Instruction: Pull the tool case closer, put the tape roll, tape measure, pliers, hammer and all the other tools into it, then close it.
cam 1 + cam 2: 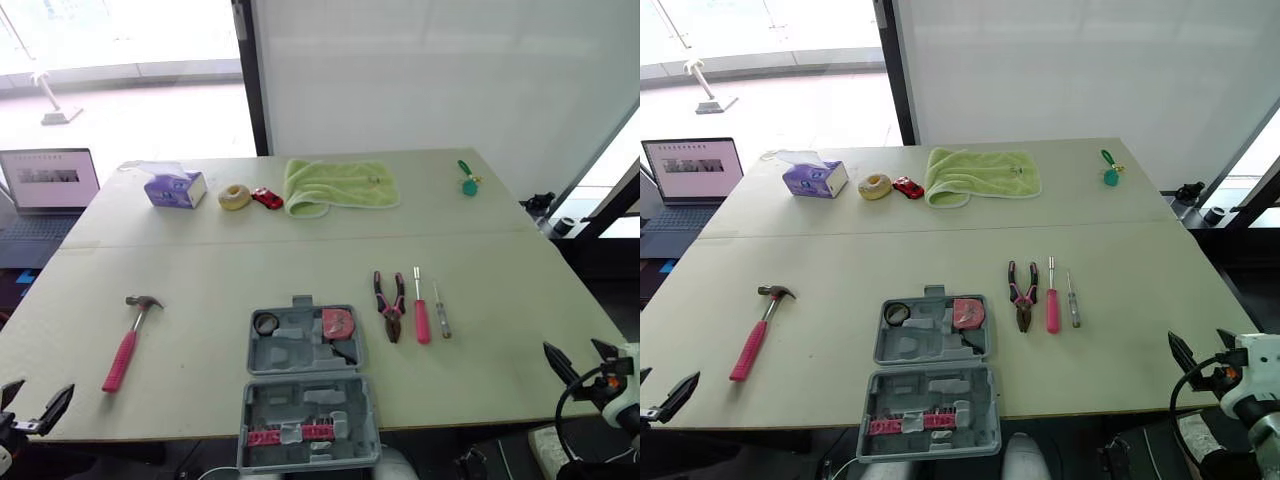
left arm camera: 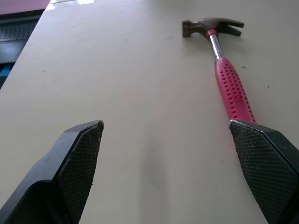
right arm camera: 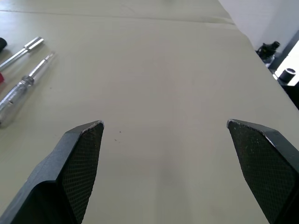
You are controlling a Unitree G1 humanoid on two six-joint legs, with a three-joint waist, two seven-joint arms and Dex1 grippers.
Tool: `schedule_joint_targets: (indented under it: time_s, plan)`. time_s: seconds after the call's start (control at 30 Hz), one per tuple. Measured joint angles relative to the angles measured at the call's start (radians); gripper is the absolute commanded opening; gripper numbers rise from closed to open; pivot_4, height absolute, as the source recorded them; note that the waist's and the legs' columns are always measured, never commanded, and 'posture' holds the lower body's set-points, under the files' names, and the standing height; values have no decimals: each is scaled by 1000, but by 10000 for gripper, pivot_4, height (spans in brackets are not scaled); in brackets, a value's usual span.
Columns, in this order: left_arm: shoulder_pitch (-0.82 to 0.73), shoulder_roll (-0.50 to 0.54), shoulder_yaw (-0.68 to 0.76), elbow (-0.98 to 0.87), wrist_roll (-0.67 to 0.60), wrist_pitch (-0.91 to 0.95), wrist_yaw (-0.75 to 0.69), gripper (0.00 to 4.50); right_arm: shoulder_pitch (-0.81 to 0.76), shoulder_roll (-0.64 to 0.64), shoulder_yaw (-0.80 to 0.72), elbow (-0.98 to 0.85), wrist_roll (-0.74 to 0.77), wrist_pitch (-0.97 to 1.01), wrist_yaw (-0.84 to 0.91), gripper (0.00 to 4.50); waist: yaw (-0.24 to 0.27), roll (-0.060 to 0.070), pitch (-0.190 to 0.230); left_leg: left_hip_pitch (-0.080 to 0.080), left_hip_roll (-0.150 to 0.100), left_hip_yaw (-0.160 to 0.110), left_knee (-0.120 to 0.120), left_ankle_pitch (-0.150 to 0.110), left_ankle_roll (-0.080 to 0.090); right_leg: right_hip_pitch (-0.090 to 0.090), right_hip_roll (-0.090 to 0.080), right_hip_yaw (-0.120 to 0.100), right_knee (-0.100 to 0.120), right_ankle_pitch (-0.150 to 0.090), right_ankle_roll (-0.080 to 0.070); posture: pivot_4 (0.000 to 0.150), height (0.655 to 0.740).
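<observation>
**A:** Far left, the left gripper (image 1: 45, 388) hovers over the near edge of the table (image 1: 200, 270), fingers spread wide, nothing between them.

**B:** And the hammer (image 2: 229, 84) lies just ahead of it, pink handle toward the gripper, head pointing away. In the left wrist view the handle's end sits right at one fingertip.

**A:** At centre, the tool case (image 1: 300, 352) lies open at the near edge. The tape roll (image 1: 266, 323) and tape measure (image 1: 337, 322) are seated in its far half.

**B:** So it looks like the loading step, partly done. To the right of the case are the pliers (image 1: 390, 305), a pink-handled driver (image 1: 421, 310) and a clear screwdriver (image 1: 440, 312), side by side on the table.

**A:** Far right, the right gripper (image 1: 571, 345) is also open and empty, well apart from those three.

**B:** Likely the hammer is next: shift the left gripper across so the handle lies between the fingers, lower, and close.
</observation>
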Motion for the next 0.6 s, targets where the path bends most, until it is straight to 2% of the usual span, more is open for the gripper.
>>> schedule_joint_targets:
  time_s: [0.13, 0.4, 0.6]
  plan:
    - [-37, 1, -28, -50, -3, 9, -18, 45000, -8, 0, 26, -68, 14, 32, 0, 44616, 0, 0, 0, 0, 0, 0, 0, 0, 0, 0, 0, 0, 0, 0, 0, 1500, 7400]
    - [-215, 80, -258, -298, -7, 155, -157, 45000, 45, -11, 142, -453, 89, 208, -3, 44616, 2, 0, 0, -1, 0, -1, -1, 0, 0, 0, 0, 0, 0, 0, 0, 1500, 7400]
    - [-444, 163, -533, -426, 30, 222, -349, 45000, 115, 92, 363, -739, 21, 316, -161, 44616, 0, 1, 0, -1, -2, -1, -1, 0, 0, -2, 1, 0, 1, 0, 0, 1500, 7400]
